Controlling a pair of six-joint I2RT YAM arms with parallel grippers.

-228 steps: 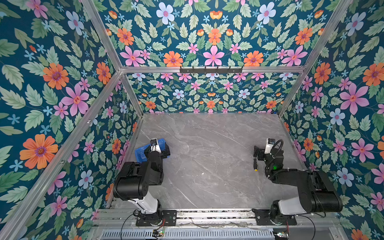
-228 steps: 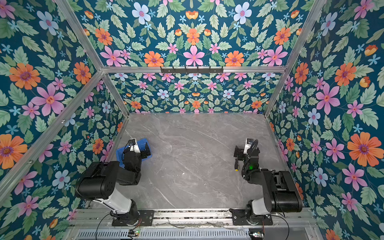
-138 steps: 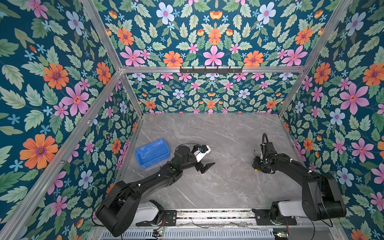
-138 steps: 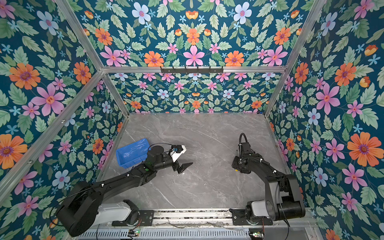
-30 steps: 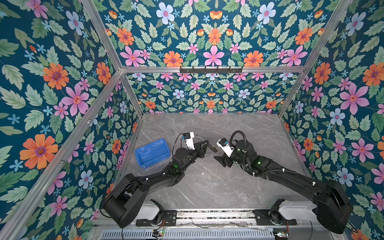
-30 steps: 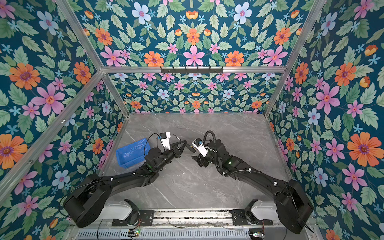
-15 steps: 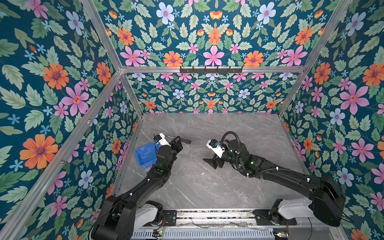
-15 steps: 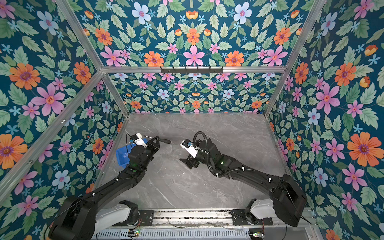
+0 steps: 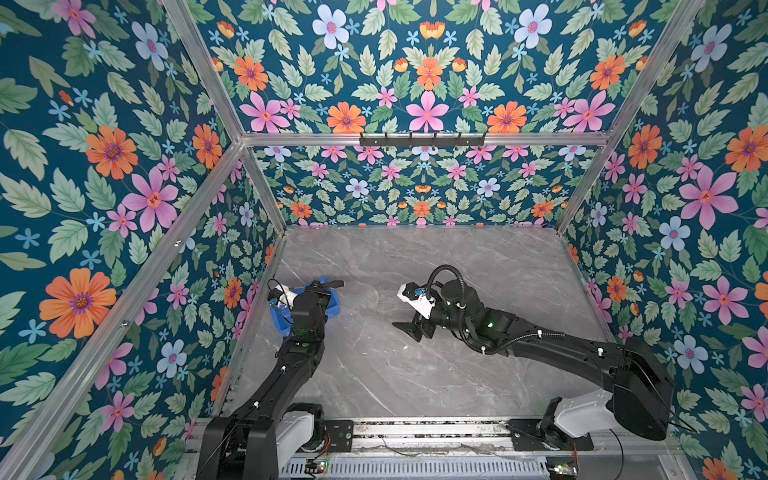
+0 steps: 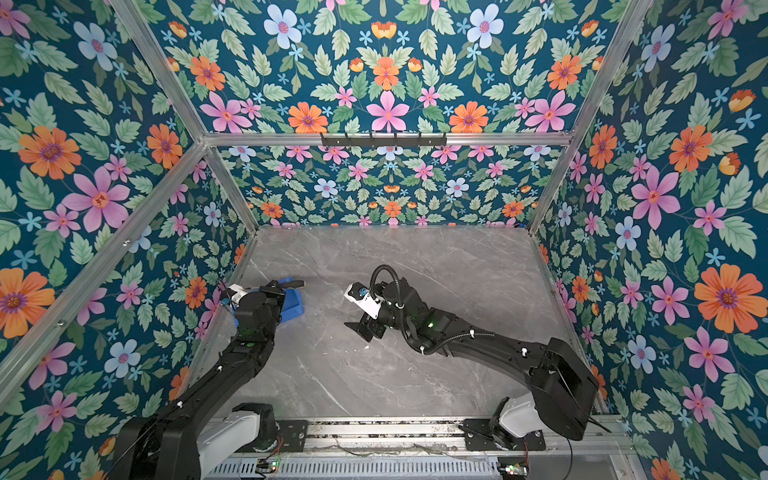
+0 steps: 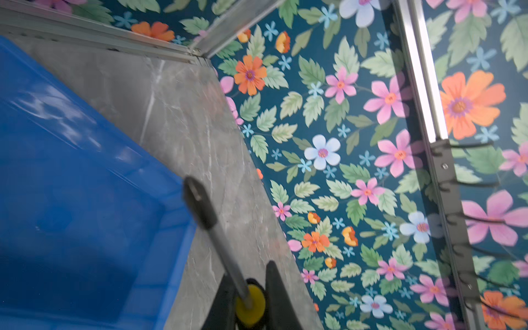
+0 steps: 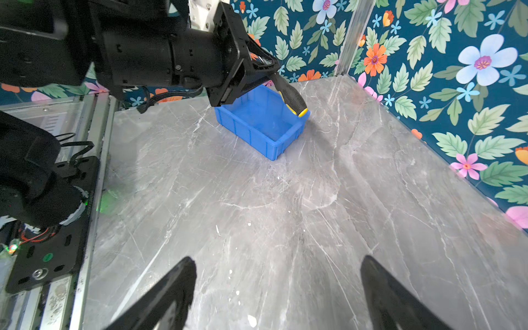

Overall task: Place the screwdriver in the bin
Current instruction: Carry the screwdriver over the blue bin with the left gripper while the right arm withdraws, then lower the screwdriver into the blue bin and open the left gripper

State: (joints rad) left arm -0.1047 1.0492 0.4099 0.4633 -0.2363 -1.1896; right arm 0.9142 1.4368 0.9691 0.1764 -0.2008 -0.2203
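So the left gripper point(image 12: 261, 67) was clamped tight on the screwdriver point(image 12: 288, 95) by the shaft end of its handle, with the handle poking out past the far rim of the bin point(image 12: 258, 123) instead of sitting over the middle; letting go right then probably would've bounced it off the edge onto the table point(image 12: 285, 214). The right gripper point(image 12: 278, 294) hung wide open and empty near the middle of the table. Compared with half a second before, the left arm had swung further over the bin, and the right one had barely moved.
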